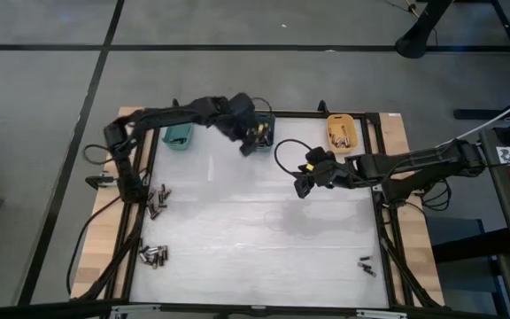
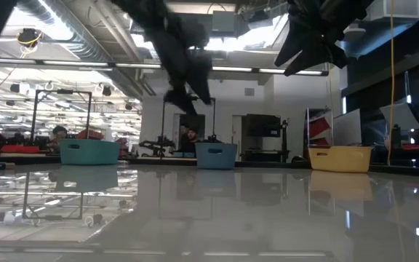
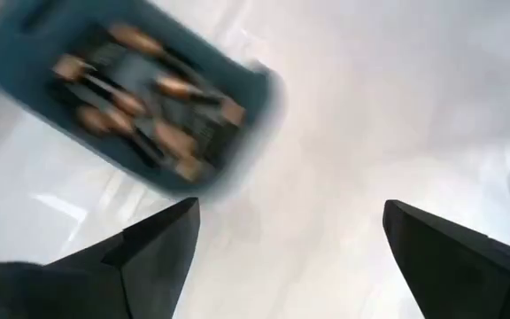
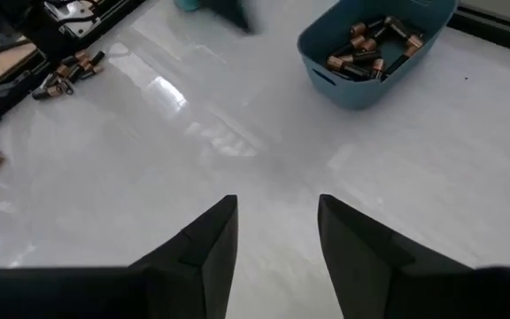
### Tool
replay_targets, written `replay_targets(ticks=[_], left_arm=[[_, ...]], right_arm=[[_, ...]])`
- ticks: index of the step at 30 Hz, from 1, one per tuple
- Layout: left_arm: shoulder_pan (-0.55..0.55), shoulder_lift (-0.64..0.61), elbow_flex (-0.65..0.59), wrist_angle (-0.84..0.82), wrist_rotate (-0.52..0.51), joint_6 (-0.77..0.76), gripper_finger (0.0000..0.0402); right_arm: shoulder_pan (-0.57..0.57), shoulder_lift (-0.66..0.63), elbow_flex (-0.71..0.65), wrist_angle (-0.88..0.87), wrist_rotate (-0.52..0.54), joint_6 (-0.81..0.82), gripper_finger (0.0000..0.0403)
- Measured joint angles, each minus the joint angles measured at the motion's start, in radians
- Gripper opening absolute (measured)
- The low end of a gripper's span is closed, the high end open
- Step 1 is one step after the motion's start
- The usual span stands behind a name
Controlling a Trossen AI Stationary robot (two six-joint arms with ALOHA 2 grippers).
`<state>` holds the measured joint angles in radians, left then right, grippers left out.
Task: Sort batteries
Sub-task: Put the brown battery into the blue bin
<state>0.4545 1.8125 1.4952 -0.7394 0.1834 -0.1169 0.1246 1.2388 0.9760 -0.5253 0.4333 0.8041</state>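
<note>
Left gripper point(image 1: 253, 142) over blue bin point(image 1: 261, 128), upper centre of high view; fingers point(image 3: 153, 252) spread wide, empty. Bin already holds batteries point(image 4: 372, 49) (copper-banded ends).

Right gripper point(image 1: 305, 180) hovers mid-table, jaws part open, holding nothing.

Loose batteries point(image 1: 157, 202) at left edge, more lower left, few lower right.

Judgement: lift clear of bin rim before swinging to left pile; approach one cell squarely.

No legible writing.

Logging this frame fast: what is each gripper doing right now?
Left gripper: open, empty, above the blue bin.
Right gripper: open, empty, over bare table.
</note>
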Motion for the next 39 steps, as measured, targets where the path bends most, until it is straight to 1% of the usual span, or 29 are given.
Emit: replay_targets(ticks=[4, 7, 10, 13, 18, 21, 24, 25, 28, 32, 35, 39], left_arm=[[-0.134, -0.102, -0.001, -0.224, -0.044, 0.046, 0.0344], [-0.28, -0.18, -0.001, -0.392, -0.117, 0.038, 0.0344], [-0.454, -0.242, -0.012, -0.527, -0.185, -0.019, 0.0344], [-0.638, -0.302, -0.053, -0.591, -0.204, -0.124, 0.0344], [-0.923, -0.352, -0.155, -0.582, -0.205, -0.336, 0.0344], [-1.061, -0.352, -0.227, -0.568, -0.205, -0.419, 0.0344], [-1.171, -0.352, -0.305, -0.49, -0.174, -0.517, 0.0344], [-1.2, -0.351, -0.324, -0.462, -0.157, -0.584, 0.0344], [-1.275, -0.351, -0.382, -0.369, -0.173, -0.754, 0.0344], [-1.372, -0.351, -0.436, -0.245, -0.274, -0.899, 0.0344], [-1.426, -0.351, -0.475, -0.227, -0.321, -1.002, 0.0344], [-1.469, -0.351, -0.536, -0.225, -0.331, -1.087, 0.0344]], right_arm=[[0.0, 0.0, 0.0, -0.004, 0.003, -0.039, 0.0159], [-0.001, 0.0, 0.0, -0.01, 0.004, -0.074, 0.0159], [-0.001, 0.001, 0.0, -0.019, 0.022, -0.1, 0.0159], [-0.001, 0.001, 0.0, -0.02, 0.038, -0.123, 0.0159], [-0.001, 0.001, 0.0, -0.014, 0.065, -0.164, 0.0159], [-0.001, 0.001, 0.0, -0.015, 0.065, -0.188, 0.0159], [-0.001, 0.001, 0.0, -0.015, 0.063, -0.194, 0.0159], [-0.001, 0.001, 0.0, -0.015, 0.063, -0.196, 0.0159], [-0.001, 0.001, 0.0, -0.014, 0.06, -0.202, 0.0159], [-0.001, 0.001, 0.0, -0.006, 0.055, -0.202, 0.0159], [-0.001, 0.001, 0.0, 0.002, 0.055, -0.202, 0.0159], [-0.001, 0.002, 0.0, 0.002, 0.047, -0.202, 0.0159]])
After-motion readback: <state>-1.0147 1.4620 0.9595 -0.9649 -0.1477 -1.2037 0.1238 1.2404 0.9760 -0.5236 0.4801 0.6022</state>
